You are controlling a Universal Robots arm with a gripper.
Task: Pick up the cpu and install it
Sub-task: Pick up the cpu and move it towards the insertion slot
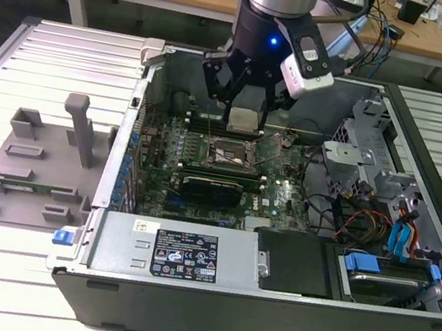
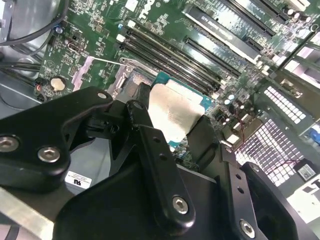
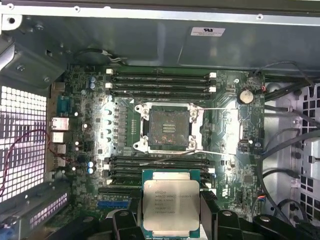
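The tabletop point(image 1: 54, 42) I work over is made of long pale metal slats laid side by side, with thin dark grooves between them. Two things lie directly on it. The computer case point(image 1: 262, 323) rests on its side with the open face turned up, taking the middle and the exterior view's right. Just beside it, on the exterior view's left, sits a flat grey fixture plate point(image 1: 27, 174) carrying low raised blocks and one upright post point(image 1: 82, 128). Bare slats show beyond the plate, behind it, and along the case's near wall.
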